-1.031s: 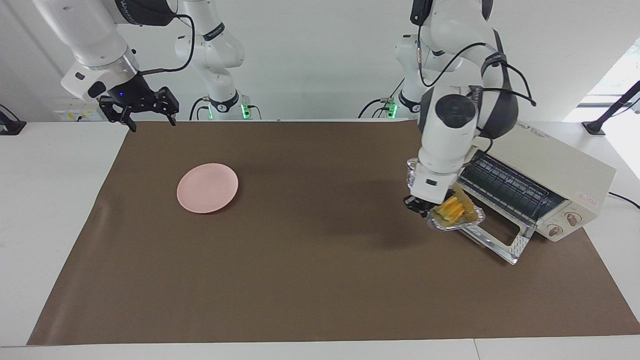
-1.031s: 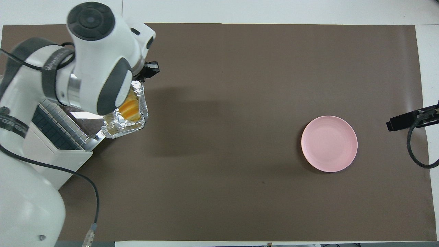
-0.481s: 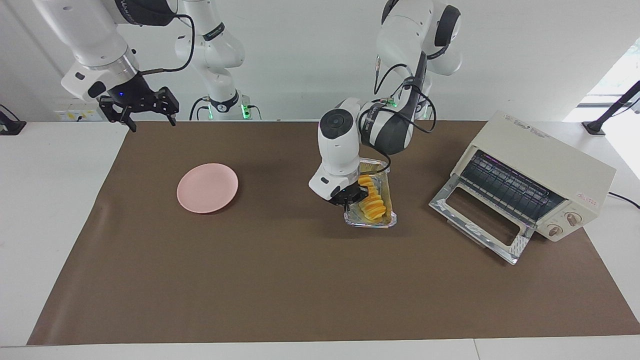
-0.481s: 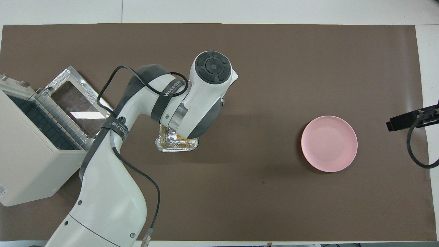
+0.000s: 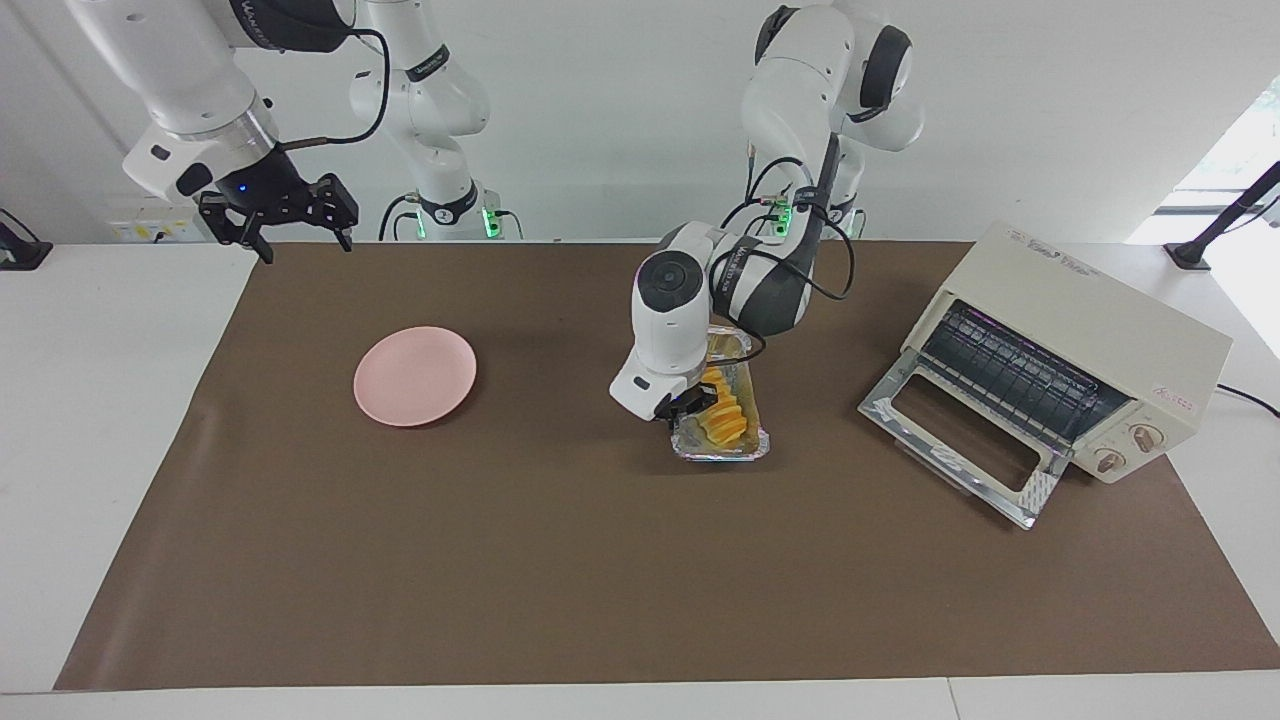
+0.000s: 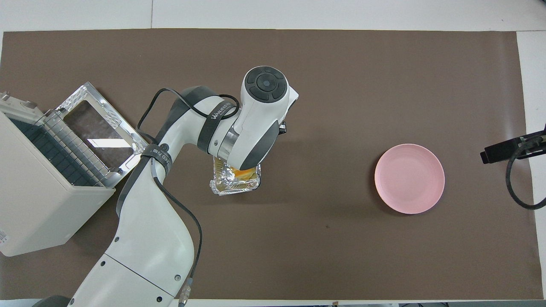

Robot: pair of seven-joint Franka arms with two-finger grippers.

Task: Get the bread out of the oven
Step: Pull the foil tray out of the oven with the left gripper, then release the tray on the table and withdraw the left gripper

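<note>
Left gripper (image 5: pixel 686 408): my jaws are clamped on the foil tray's (image 5: pixel 722 447) rim.
Bread (image 5: pixel 723 415): in the tray, now out of the oven (image 5: pixel 1075 370), carried from its door to mid-mat.
Oven door (image 5: pixel 960 450): down.
Right gripper (image 5: pixel 296 226): apart, unmoved, waiting near the plate (image 5: pixel 415 375).

The left arm (image 6: pixel 204 128) carries a dark band printed with pale capitals — they seem to read "WANJEED", though the letters are too small to be sure. The oven (image 5: pixel 1090 330) bears a small red logo near its knobs and faint print on its top — neither is legible.
</note>
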